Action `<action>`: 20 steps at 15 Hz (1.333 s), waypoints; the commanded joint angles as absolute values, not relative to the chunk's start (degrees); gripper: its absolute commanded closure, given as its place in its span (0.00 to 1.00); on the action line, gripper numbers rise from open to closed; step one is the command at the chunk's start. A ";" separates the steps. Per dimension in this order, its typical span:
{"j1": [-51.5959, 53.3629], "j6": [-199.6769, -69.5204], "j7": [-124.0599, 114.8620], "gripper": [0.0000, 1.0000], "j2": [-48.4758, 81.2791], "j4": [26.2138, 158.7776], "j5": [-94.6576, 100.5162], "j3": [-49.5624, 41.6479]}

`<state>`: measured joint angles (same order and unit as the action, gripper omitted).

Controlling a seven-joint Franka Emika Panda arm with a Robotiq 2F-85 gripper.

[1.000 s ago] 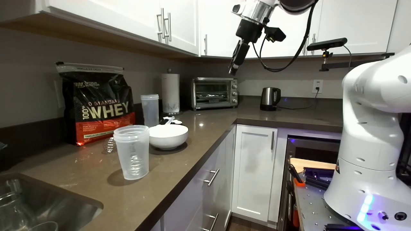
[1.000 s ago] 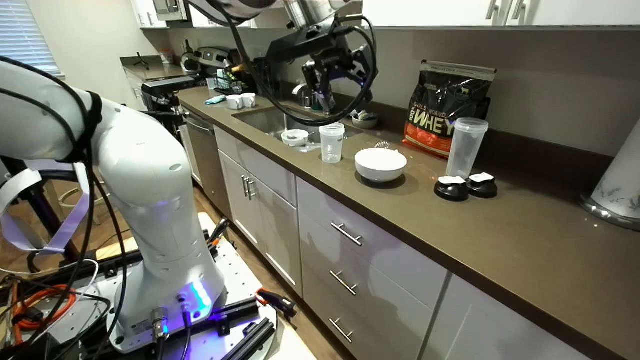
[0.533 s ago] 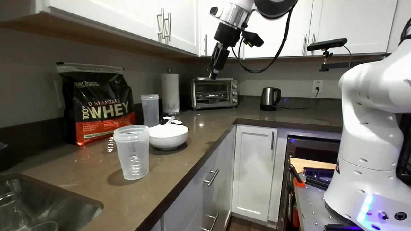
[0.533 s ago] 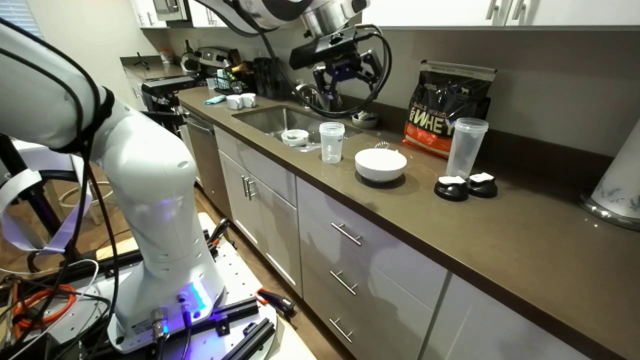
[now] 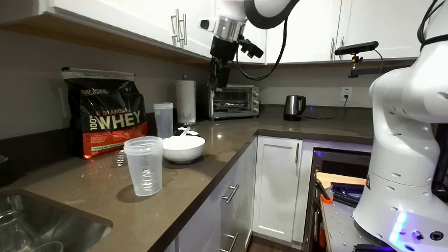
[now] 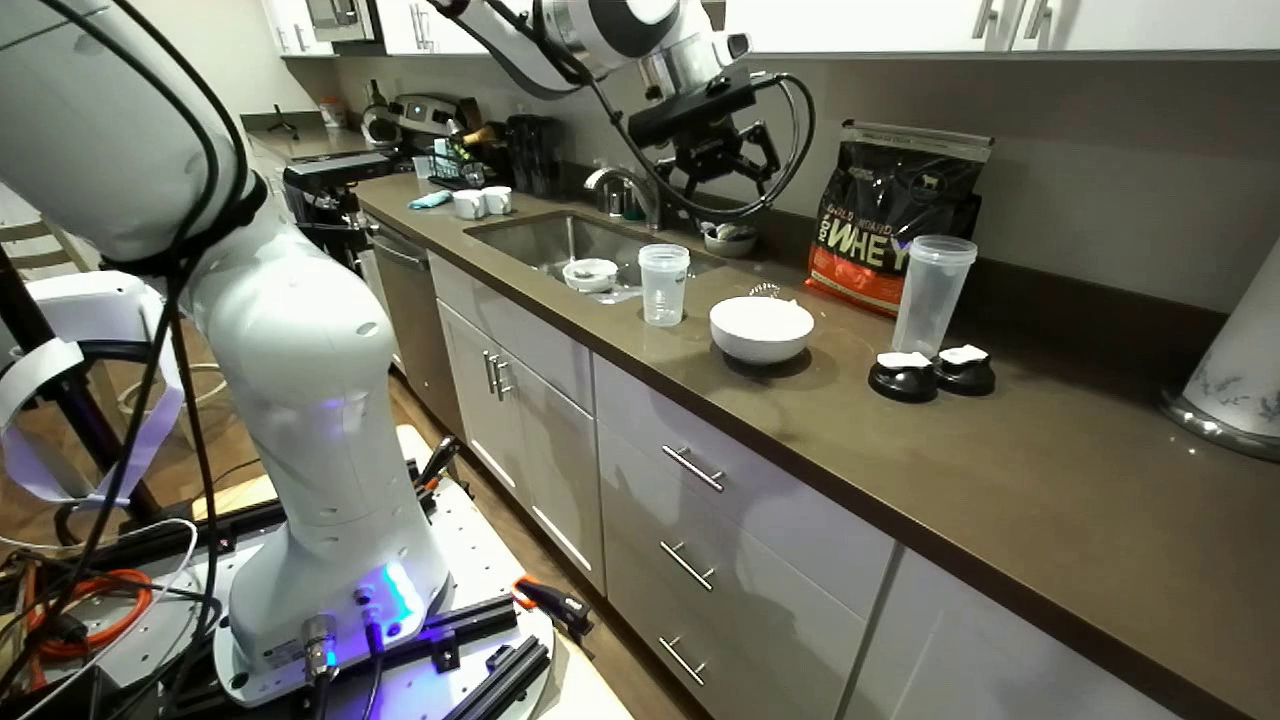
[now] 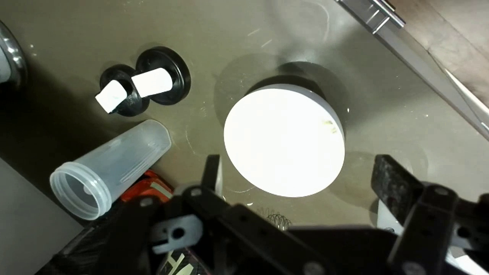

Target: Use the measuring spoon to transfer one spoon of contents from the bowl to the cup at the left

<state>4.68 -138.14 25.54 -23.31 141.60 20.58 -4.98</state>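
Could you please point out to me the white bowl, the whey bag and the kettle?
White bowl (image 5: 183,150), in an exterior view: its outer wall.
Whey bag (image 5: 106,113), in an exterior view: its printed front.
Kettle (image 5: 291,105), in an exterior view: its silvery body.

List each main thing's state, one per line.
Pincer: open, nothing held
Bowl: upright, interior lost in glare
Measuring spoon: apparently leaning in the bowl, handle up
Cup: upright, uncapped
Other tumbler: upright, uncapped
Black lids: off, side by side
Whey bag: upright
Toaster oven: door shut
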 commanded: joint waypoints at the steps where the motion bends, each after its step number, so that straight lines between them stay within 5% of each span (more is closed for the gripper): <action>1: 3.21 -138.70 26.99 0.00 -15.87 136.22 25.25 -2.14; 11: 3.77 -128.08 33.99 0.00 -0.86 123.34 24.73 -0.70; 20: 3.49 -129.57 31.43 0.00 -1.07 124.51 26.30 -0.33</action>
